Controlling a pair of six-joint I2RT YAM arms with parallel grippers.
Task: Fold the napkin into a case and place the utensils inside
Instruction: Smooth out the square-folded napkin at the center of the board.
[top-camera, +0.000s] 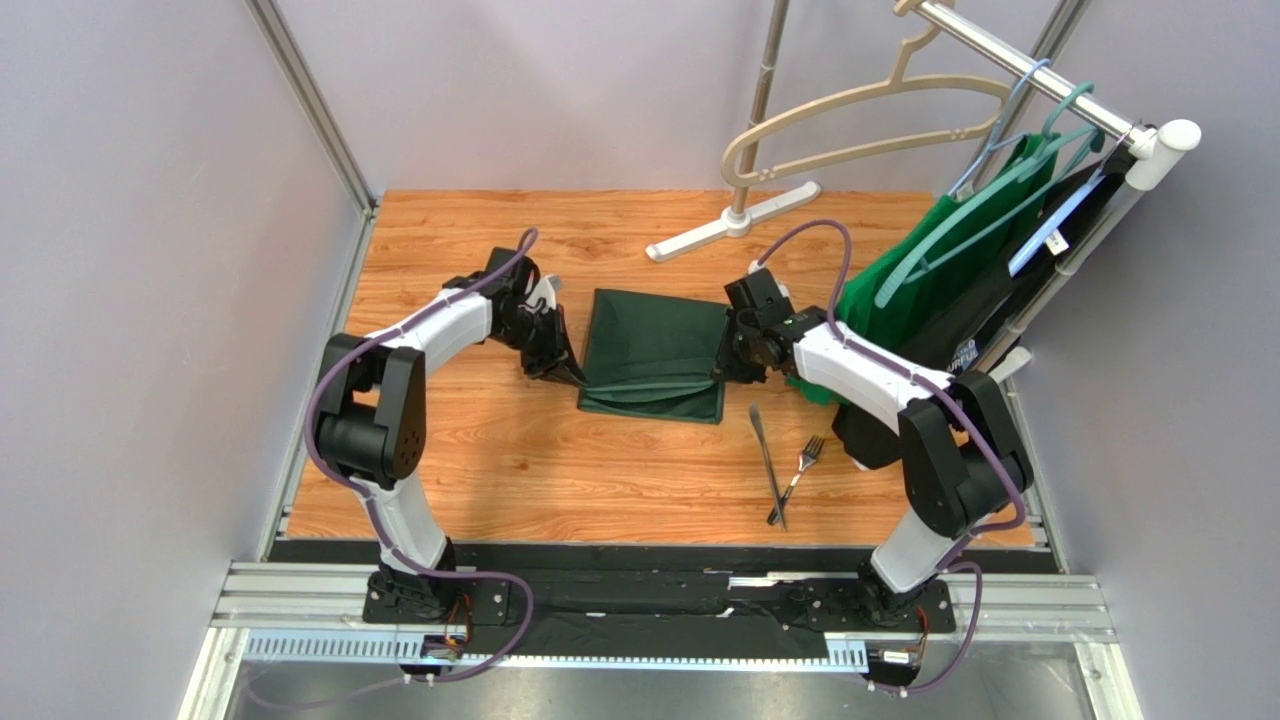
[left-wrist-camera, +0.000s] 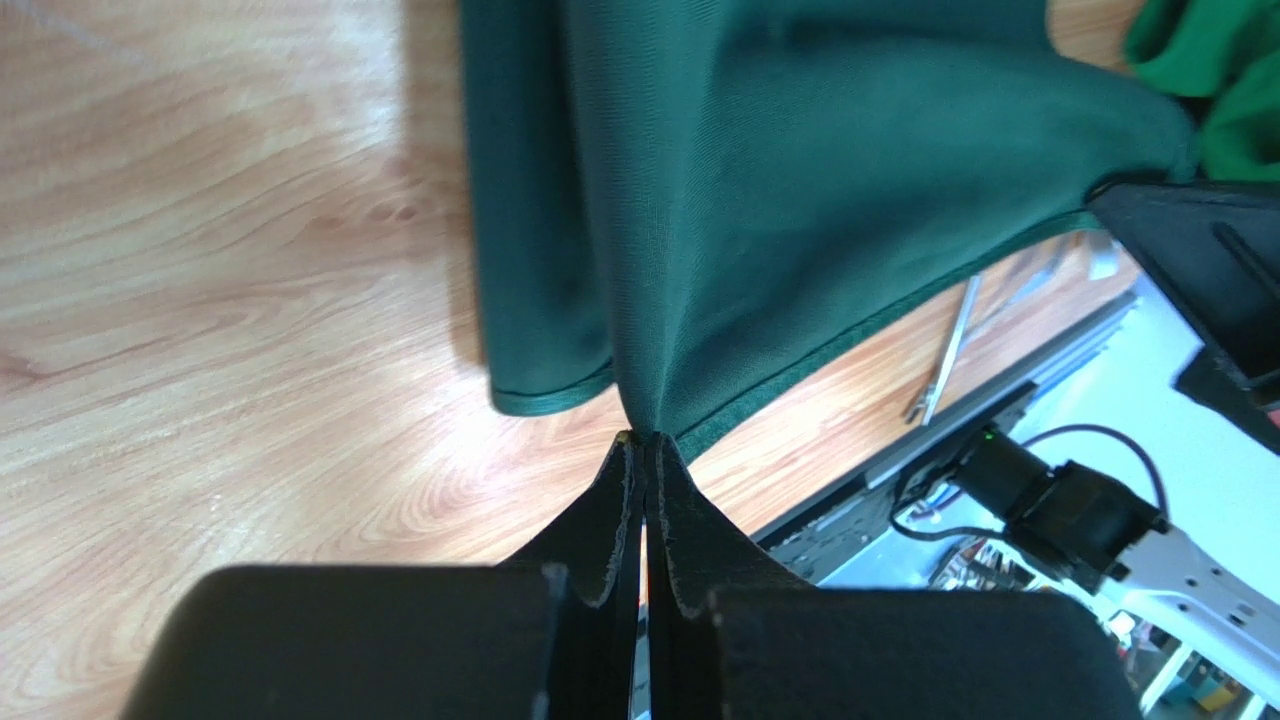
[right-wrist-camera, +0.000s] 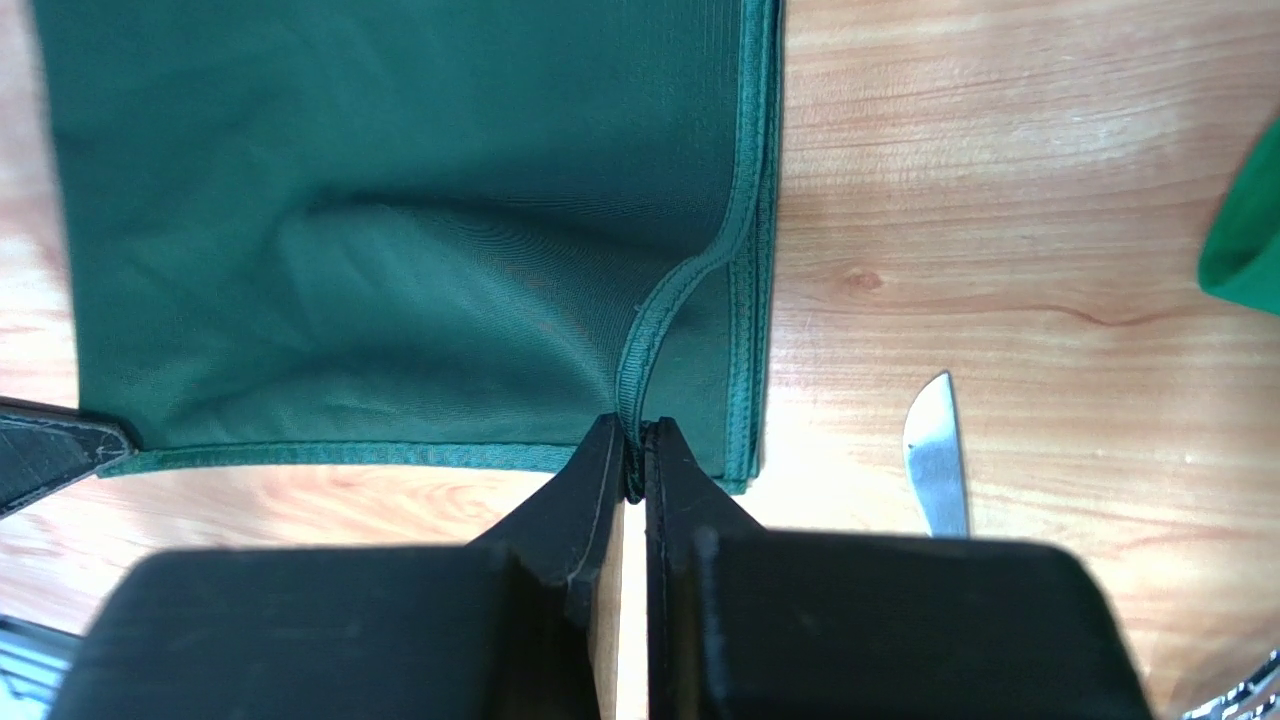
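Dark forest-green cloth, soft and matte, the doubled napkin (top-camera: 654, 353) lay mid-table on the orange wood-grain tabletop (top-camera: 496, 450), with open wood on its near side. The left gripper (left-wrist-camera: 646, 440) was clenched on the napkin's left side, and the right gripper (right-wrist-camera: 634, 438) pinched a stitched hem at its right edge. Two slim silver utensils (top-camera: 784, 462) lay crossed nearby, apart from the cloth. The right wrist view cut off their handles.
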